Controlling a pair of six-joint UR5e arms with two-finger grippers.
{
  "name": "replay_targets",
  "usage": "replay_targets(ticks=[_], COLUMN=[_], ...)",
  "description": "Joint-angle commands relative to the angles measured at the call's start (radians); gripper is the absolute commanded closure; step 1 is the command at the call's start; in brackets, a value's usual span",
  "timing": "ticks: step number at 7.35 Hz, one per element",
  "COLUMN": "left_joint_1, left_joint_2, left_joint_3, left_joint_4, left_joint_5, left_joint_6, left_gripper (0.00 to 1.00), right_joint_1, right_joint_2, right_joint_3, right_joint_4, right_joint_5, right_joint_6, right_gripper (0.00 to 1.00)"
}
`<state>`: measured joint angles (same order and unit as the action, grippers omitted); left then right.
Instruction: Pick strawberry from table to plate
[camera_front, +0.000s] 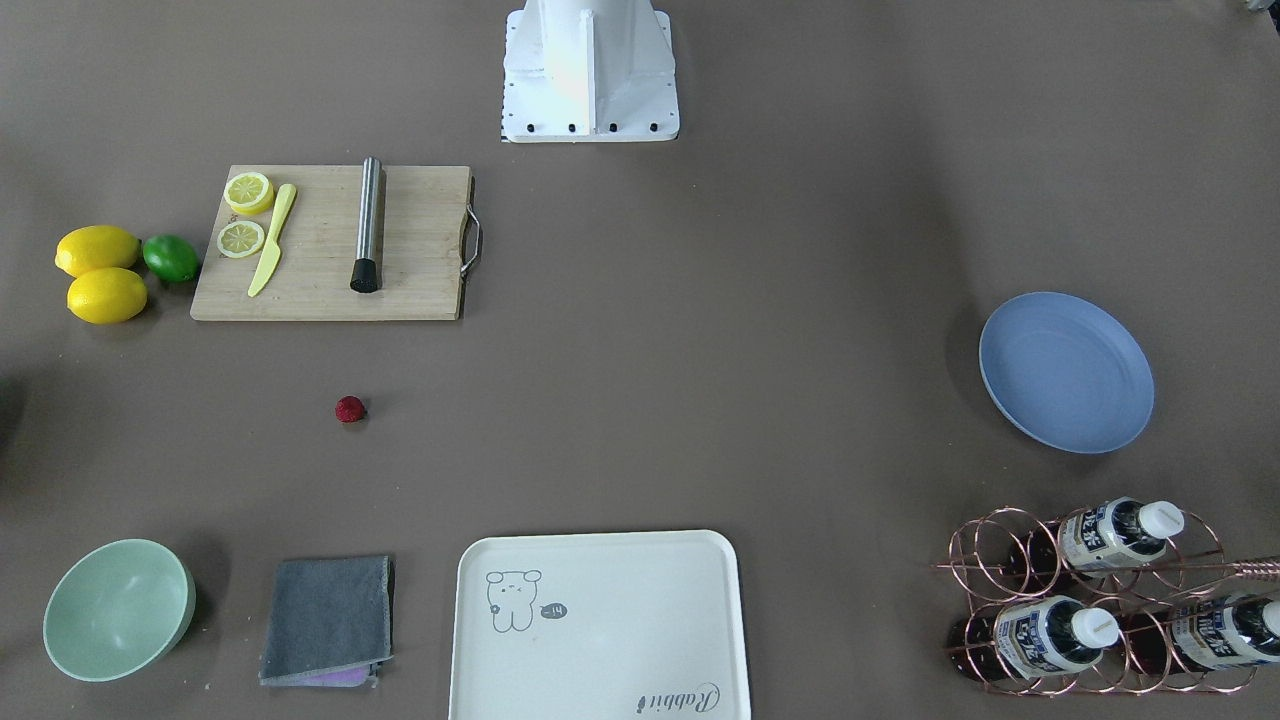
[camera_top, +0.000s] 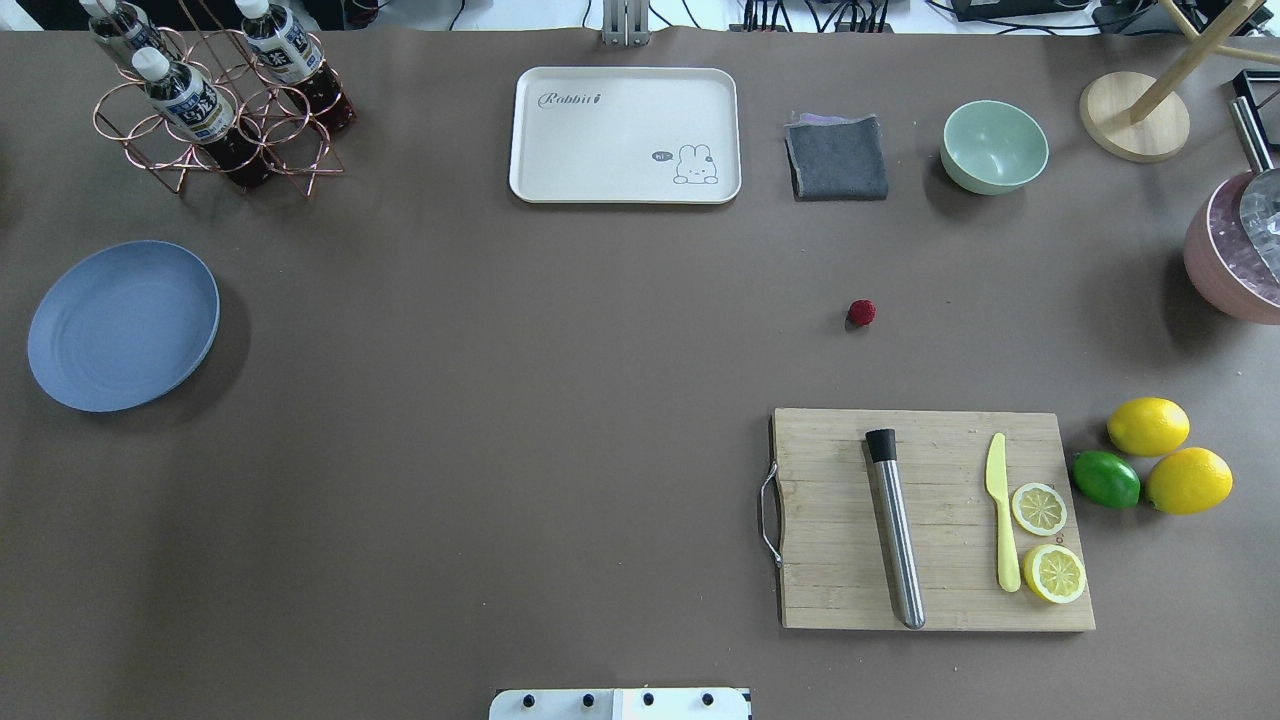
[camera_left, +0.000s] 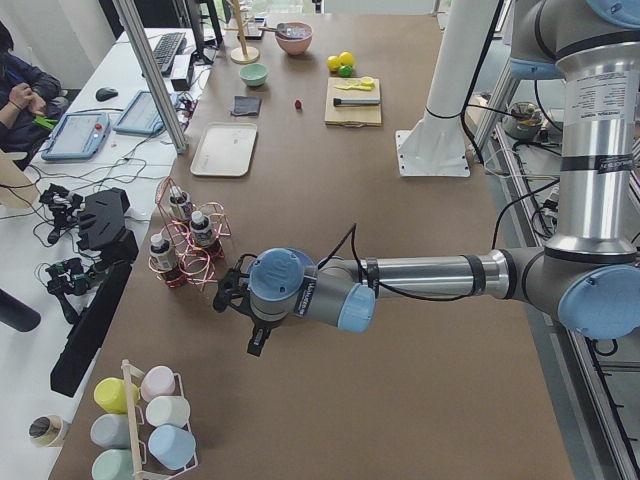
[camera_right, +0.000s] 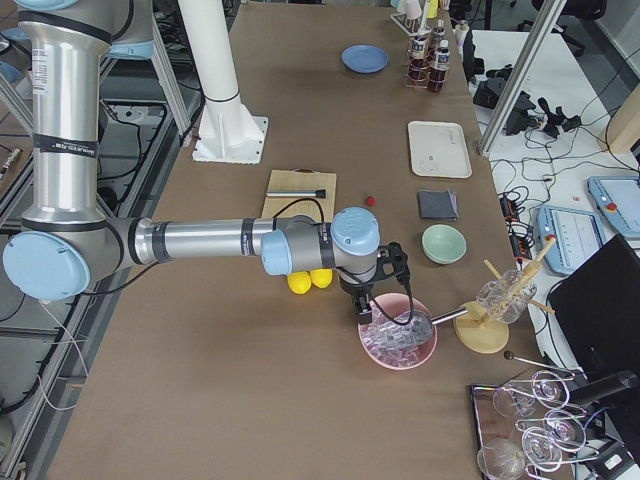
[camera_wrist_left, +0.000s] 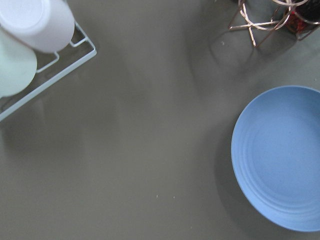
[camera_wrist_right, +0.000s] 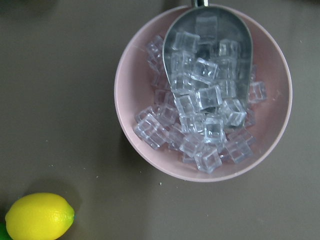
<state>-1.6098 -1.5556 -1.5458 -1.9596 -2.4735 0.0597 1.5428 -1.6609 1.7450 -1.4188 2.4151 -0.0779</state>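
Note:
The strawberry (camera_front: 350, 409) (camera_top: 862, 312) is a tiny dark-red berry lying alone on the brown table (camera_front: 700, 400), just past the cutting board (camera_top: 930, 520). The empty blue plate (camera_top: 122, 324) (camera_front: 1066, 371) (camera_wrist_left: 280, 160) rests far off at the table's left end. Only the side views show the grippers. The left gripper (camera_left: 256, 345) hangs over the table's left end near the plate; I cannot tell whether it is open. The right gripper (camera_right: 362, 308) hangs over a pink bowl of ice cubes (camera_wrist_right: 202, 92); its state is equally unclear. Neither is near the strawberry (camera_right: 371, 200).
The board carries a steel muddler (camera_top: 895, 525), a yellow knife (camera_top: 1002, 510) and lemon slices (camera_top: 1040, 508). Lemons (camera_top: 1148, 426) and a lime (camera_top: 1106, 479) lie beside it. A cream tray (camera_top: 625, 135), grey cloth (camera_top: 837, 157), mint bowl (camera_top: 994, 146) and bottle rack (camera_top: 215, 110) line the far edge.

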Motion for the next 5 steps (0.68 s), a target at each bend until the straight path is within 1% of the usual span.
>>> replay_targets(ticks=[1,2,3,4,5], left_joint_1=[0.062,0.077,0.146,0.204,0.268], left_joint_2=[-0.098,-0.1,-0.097,-0.098,-0.098], left_joint_3=[0.094,0.131,0.147,0.189,0.247], left_joint_4=[-0.053,-0.074,-0.149,-0.239,-0.336], left_joint_5=[0.001,0.004,0.034,0.086,0.12], left_joint_6=[-0.01,-0.179,-0.292,-0.384,-0.44], left_gripper=[0.03,0.01,0.01,0.01,0.01], right_joint_1=[-0.038,-0.106,-0.175,-0.234,-0.266], right_joint_2=[0.029,0.038,0.058,0.064,0.063], right_joint_3=[0.028,0.03,0.03,0.028,0.028], right_joint_4=[0.066,0.09,0.139,0.205,0.262], right_joint_5=[0.009,-0.02,-0.049,-0.079,-0.091], right_joint_6=[0.137,0.203,0.328,0.449,0.511], right_gripper=[0.0,0.0,0.0,0.0,0.01])
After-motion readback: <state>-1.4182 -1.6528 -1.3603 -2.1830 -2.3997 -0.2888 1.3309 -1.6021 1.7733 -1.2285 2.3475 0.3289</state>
